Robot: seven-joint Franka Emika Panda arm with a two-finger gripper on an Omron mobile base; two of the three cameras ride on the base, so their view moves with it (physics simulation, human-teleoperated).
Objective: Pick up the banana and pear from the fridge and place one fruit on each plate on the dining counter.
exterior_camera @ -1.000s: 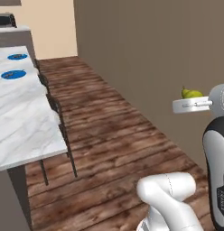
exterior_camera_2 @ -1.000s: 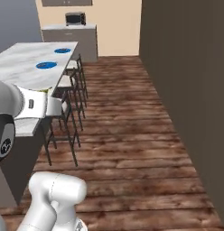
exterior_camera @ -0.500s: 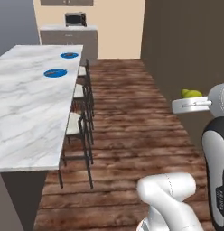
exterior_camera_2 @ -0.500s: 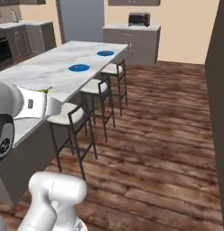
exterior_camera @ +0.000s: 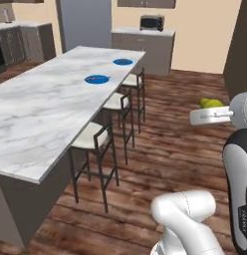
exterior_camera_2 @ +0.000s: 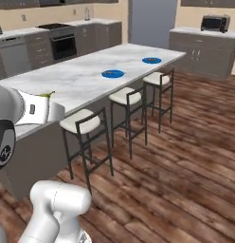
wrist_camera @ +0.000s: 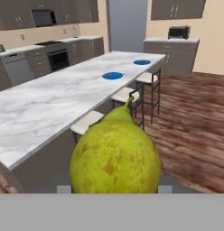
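Dining counter (exterior_camera: 41, 109) runs long down the room, stools tucked along its near side. Two blue plates (exterior_camera: 96, 79) sit toward its far end, well apart from the robot, both bare. Pear (wrist_camera: 114, 153) rides in the gripper (exterior_camera: 211, 108), stem up, fingers clamped on its wide lower half. No banana visible from here.

Handling guess: pear is firm, light, rounded and waxy, so it could roll on a flat plate. Belly grip looks right; set it down on its base, low release.

Versus a second ago: base has swung round, so more of the kitchen now shows and the plates read about as far off. Pear grip looks unchanged.
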